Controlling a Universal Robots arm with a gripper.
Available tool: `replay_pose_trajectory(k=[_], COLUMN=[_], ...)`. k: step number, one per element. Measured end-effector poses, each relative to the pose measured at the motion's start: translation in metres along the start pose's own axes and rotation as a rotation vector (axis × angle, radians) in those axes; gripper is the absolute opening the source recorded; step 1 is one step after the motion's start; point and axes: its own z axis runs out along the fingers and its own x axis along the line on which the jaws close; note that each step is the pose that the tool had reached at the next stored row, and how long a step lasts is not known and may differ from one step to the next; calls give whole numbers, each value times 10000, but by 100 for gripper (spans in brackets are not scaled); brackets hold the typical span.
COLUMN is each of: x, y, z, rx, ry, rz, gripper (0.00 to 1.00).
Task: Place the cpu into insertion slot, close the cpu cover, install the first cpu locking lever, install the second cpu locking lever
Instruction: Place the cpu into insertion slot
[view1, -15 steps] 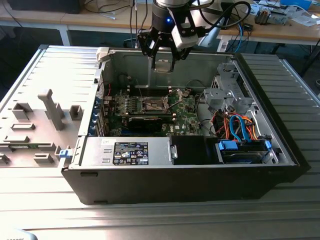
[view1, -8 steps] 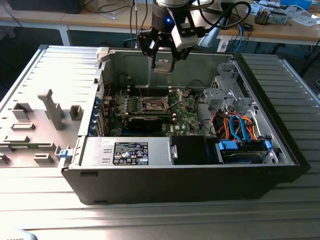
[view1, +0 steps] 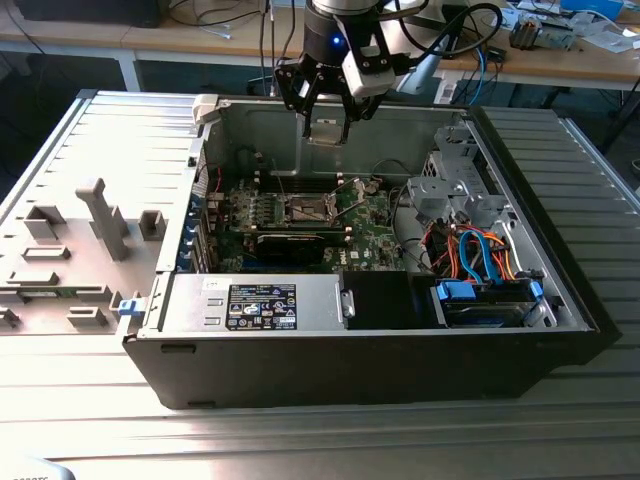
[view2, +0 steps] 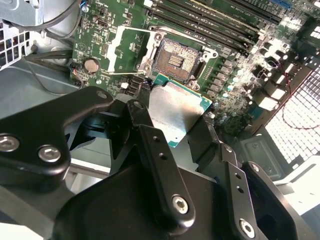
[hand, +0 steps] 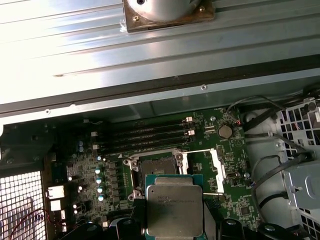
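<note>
Right now my gripper (view2: 176, 122) is clamped on the cpu (view2: 172, 105) and holds it flat in the air above the board. Its silvery top faces the wrist, with a green edge showing. The slot (view2: 175, 59) lies below, just past the chip's edge, with its dark centre bare. The cover (view2: 120, 50) is swung open beside it.

Ribbed grey metal table (view1: 100, 420), wooden workbenches (view1: 600, 68) behind, strewn with cables (view1: 215, 12)
</note>
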Motion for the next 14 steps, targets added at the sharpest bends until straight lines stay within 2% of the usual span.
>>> replay_pose_trajectory(k=[14], x=[0], y=[0], z=[0], rx=[-3], ry=[-14], rz=[165], gripper=[54])
